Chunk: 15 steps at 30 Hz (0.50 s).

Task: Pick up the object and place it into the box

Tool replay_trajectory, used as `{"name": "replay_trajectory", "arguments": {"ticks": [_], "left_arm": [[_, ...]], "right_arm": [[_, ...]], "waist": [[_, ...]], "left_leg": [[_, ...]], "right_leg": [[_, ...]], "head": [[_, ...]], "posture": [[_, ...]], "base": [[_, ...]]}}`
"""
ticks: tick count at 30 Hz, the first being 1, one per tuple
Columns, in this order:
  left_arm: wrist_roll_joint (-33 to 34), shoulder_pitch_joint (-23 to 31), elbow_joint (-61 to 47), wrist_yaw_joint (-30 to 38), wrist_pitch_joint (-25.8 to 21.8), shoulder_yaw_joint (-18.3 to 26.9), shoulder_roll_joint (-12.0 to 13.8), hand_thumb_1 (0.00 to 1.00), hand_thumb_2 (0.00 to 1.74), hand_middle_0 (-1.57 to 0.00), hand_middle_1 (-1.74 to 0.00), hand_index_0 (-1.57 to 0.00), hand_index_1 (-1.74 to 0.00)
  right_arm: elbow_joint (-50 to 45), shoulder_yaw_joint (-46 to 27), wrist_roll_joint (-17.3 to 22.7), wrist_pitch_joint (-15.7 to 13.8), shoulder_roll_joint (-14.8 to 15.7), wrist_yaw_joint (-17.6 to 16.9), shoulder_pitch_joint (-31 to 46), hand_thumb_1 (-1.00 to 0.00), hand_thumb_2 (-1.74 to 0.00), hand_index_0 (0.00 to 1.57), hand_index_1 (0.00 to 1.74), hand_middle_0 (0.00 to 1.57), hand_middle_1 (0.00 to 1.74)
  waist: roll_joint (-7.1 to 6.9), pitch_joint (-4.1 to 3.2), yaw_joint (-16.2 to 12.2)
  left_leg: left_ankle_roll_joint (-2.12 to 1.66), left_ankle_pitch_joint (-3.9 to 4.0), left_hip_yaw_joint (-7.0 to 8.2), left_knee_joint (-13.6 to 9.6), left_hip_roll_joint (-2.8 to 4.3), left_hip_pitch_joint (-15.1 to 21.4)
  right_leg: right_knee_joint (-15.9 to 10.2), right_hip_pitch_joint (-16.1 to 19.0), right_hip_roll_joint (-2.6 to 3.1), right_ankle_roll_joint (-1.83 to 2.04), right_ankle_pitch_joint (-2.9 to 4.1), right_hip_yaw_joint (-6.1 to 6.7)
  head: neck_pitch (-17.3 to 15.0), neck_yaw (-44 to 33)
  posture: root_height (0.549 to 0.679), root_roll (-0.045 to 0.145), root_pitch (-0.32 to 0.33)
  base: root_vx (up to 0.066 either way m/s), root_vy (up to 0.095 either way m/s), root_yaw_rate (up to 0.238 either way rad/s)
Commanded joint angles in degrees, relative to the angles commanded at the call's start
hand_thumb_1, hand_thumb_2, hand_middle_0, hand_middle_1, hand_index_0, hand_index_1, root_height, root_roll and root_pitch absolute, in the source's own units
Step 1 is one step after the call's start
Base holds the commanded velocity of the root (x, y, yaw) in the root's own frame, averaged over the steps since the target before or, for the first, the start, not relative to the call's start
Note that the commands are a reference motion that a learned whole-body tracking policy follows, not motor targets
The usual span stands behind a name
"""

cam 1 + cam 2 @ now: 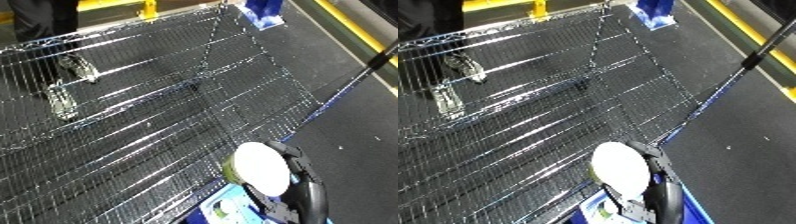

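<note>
Pickup looks done: right hand (298, 187), black fingers curled round a smooth white round-ended object (262, 167), holds it just above the blue box beside the wire-mesh rack (160, 115). Release into the box remains, as I judge it. Mesh is thin, shiny steel grid. Dark matte floor (355, 140) lies beside. Left hand shows nowhere.

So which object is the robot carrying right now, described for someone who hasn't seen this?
Find the wire-mesh rack filling most of the view. At its lower right edge, the black right hand grips a round white disc-shaped object.
</note>
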Motion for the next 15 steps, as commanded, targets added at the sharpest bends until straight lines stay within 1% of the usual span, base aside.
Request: {"name": "replay_trajectory", "arguments": {"ticks": [2, 4, 7, 9, 11, 15], "left_arm": [[0.02, 0.32, 0.28, -0.29, -0.14, 0.18, -0.38, 1.0, 1.74, -1.57, -1.74, -1.57, -1.74], [-0.08, 0.87, 0.76, -0.59, -0.49, 0.3, -0.75, 1.0, 1.74, -1.57, -1.74, -1.57, -1.74], [-0.29, 1.78, 1.53, -1.07, -1.23, 0.46, -1.24, 1.0, 1.74, -1.57, -1.74, -1.57, -1.74], [-0.39, 2.28, 1.89, -1.33, -1.6, 0.65, -1.48, 1.0, 1.74, -1.57, -1.74, -1.57, -1.74], [-0.49, 2.58, 2.29, -1.53, -1.88, 0.87, -1.65, 1.0, 1.74, -1.57, -1.74, -1.57, -1.74], [-1.07, 2.3, 3.48, -1.7, -2.2, 1.06, -2.03, 1.0, 1.74, -1.57, -1.74, -1.57, -1.74]], "right_arm": [[0.12, -0.8, -0.12, -0.4, 0.22, -0.83, 2.12, -0.75, -1.3, 1.18, 1.3, 1.18, 1.3], [0.73, -1.71, -0.19, -0.76, 0.31, -1.56, 4.64, -0.75, -1.3, 1.18, 1.3, 1.18, 1.3], [2.23, -3.05, 0.53, -1.2, 0.26, -2.28, 8.05, -0.75, -1.3, 1.18, 1.3, 1.18, 1.3], [3.41, -4.05, 1.61, -1.52, 0.15, -2.26, 9.85, -0.75, -1.3, 1.18, 1.3, 1.18, 1.3], [4.58, -5.13, 3.05, -1.81, 0.03, -1.88, 11.25, -0.75, -1.3, 1.18, 1.3, 1.18, 1.3], [7.02, -6.91, 7.25, -1.89, -0.03, -0.28, 13.32, -0.75, -1.3, 1.18, 1.3, 1.18, 1.3]], "waist": [[0.04, -0.38, -0.68], [0.18, -1.06, -1.4], [0.52, -2.09, -2.46], [0.78, -2.65, -3.16], [1.01, -3.09, -3.88], [1.51, -3.63, -5.43]], "left_leg": [[-0.2, 0.04, 0.49, -0.87, 0.42, 1.42], [-0.39, 0.12, 0.99, -1.93, 0.83, 2.83], [-0.53, 0.29, 1.72, -3.43, 1.25, 4.57], [-0.58, 0.4, 2.2, -4.28, 1.43, 5.49], [-0.62, 0.44, 2.66, -4.88, 1.57, 6.2], [-0.78, 0.37, 3.46, -5.59, 1.76, 7.47]], "right_leg": [[-1.12, 1.22, -0.01, 0.11, 0.25, 0.28], [-2.36, 2.4, -0.02, 0.24, 0.5, 0.6], [-3.82, 3.74, 0.02, 0.45, 0.74, 1.06], [-4.49, 4.4, 0.07, 0.58, 0.81, 1.3], [-4.95, 4.85, 0.1, 0.67, 0.84, 1.53], [-5.42, 5.49, 0.12, 0.77, 0.87, 1.89]], "head": [[-0.42, 0.55], [-0.89, 0.95], [-1.65, 2.08], [-1.97, 3.36], [-2.94, 5.11], [-5.64, 8.68]], "posture": [[0.664, 0.061, 0.067], [0.666, 0.061, 0.061], [0.667, 0.06, 0.057], [0.668, 0.06, 0.055], [0.669, 0.06, 0.054], [0.669, 0.061, 0.05]], "base": [[-0.047, 0.057, -0.16], [-0.023, 0.067, -0.178], [-0.015, 0.073, -0.173], [-0.023, 0.071, -0.147], [-0.032, 0.067, -0.12], [-0.026, 0.077, -0.096]]}}
